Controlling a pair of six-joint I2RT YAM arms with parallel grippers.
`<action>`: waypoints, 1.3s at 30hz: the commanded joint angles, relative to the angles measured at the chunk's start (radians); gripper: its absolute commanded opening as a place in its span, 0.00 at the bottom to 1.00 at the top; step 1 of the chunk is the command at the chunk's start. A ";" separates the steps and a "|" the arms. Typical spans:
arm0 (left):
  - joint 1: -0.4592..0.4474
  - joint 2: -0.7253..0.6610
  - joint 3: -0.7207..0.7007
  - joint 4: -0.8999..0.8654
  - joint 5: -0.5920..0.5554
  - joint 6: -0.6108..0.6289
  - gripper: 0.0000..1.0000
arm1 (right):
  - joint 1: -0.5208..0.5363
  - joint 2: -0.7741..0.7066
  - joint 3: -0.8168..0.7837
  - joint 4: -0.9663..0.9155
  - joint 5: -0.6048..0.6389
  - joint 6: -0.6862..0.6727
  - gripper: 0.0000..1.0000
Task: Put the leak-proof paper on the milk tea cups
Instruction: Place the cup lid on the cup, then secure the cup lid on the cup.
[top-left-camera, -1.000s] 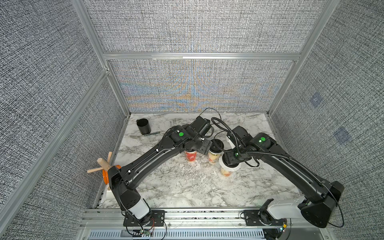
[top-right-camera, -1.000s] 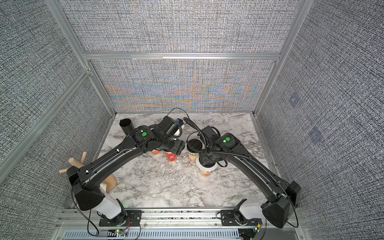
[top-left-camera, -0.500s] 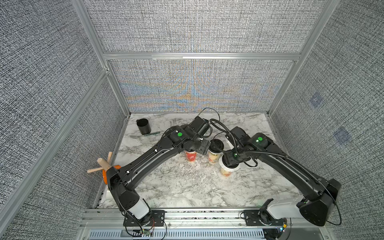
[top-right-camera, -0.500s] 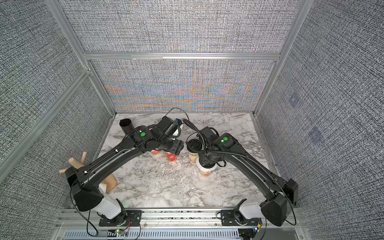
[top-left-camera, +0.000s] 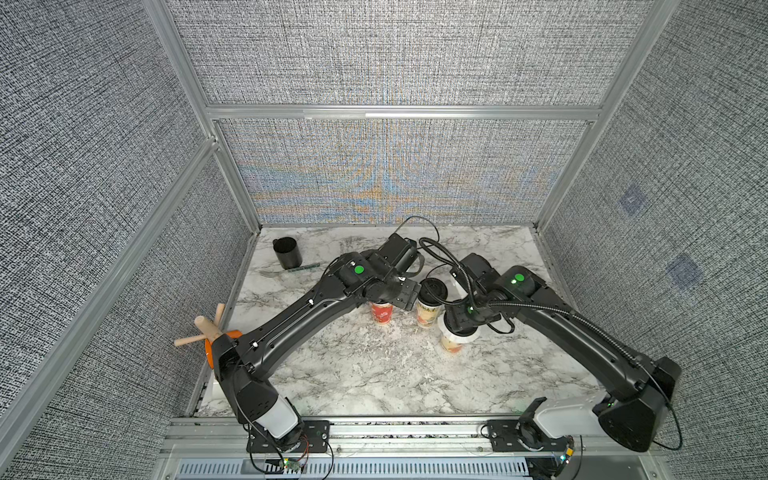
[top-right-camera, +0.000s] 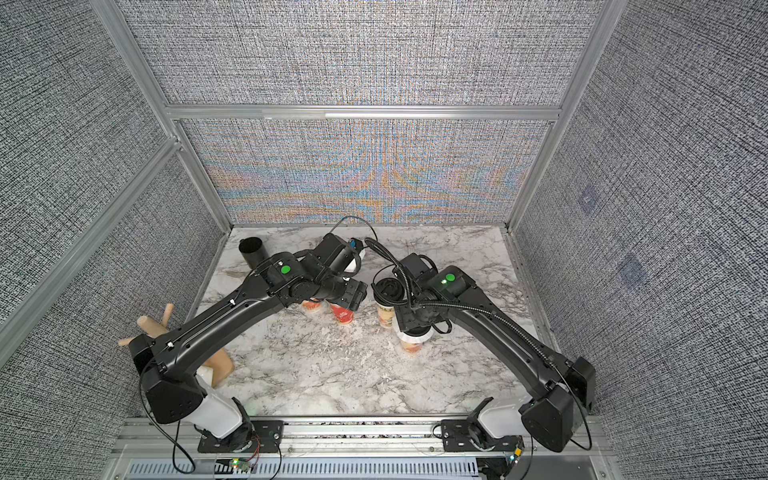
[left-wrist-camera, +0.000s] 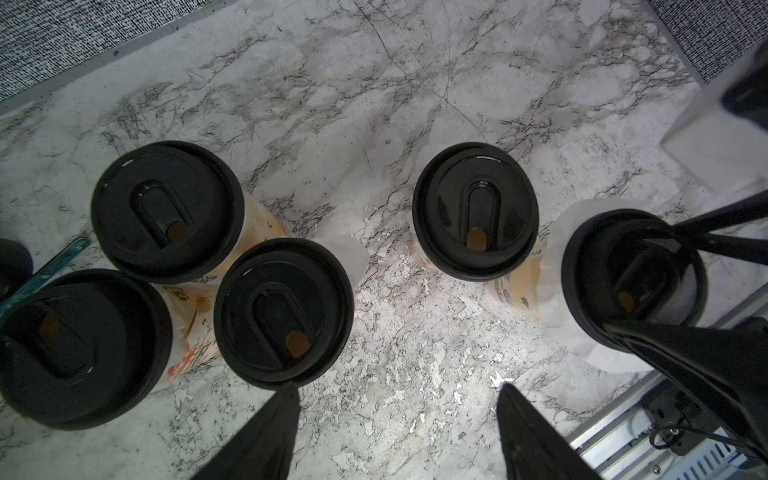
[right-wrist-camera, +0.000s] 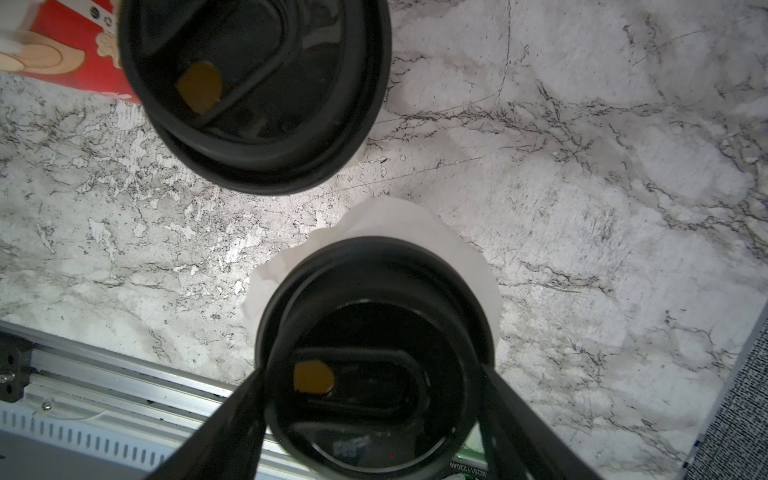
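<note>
Holding almost the same pose as a second ago, shifting the right arm (top-left-camera: 582, 332) only slightly and keeping the right gripper (right-wrist-camera: 372, 374) down on the front-most milk tea cup (top-left-camera: 451, 345). Straddling that cup's black lid (right-wrist-camera: 374, 266) with both fingers spread to the lid's width and lying along its rim; not being able to tell whether pinching it or just letting go. Judging this as the tail end of capping the last cup, with paper and lid both already seated. Keeping the left gripper (left-wrist-camera: 397, 390) wide open and empty, hovering over bare marble table (left-wrist-camera: 415, 104) between two cups. Showing the leak-proof paper (right-wrist-camera: 395, 220) as a thin whitish sheet trapped under the lid, flaring its crinkled edge past the rim nearly all around and drooping over the cup wall. Peeking out likewise beside a neighbouring lid in the left wrist view, and hiding, if present, under the others. Seeing lids on all five cups there.
</note>
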 joint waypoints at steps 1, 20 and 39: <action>0.003 -0.007 -0.001 0.009 0.002 0.001 0.77 | 0.001 0.001 0.015 0.001 0.013 0.005 0.83; -0.017 0.061 0.122 -0.064 0.200 0.085 0.77 | -0.068 -0.177 0.118 -0.006 0.091 0.093 0.98; -0.170 0.539 0.714 -0.365 0.162 0.256 0.70 | -0.561 -0.506 -0.306 0.248 -0.162 -0.021 0.84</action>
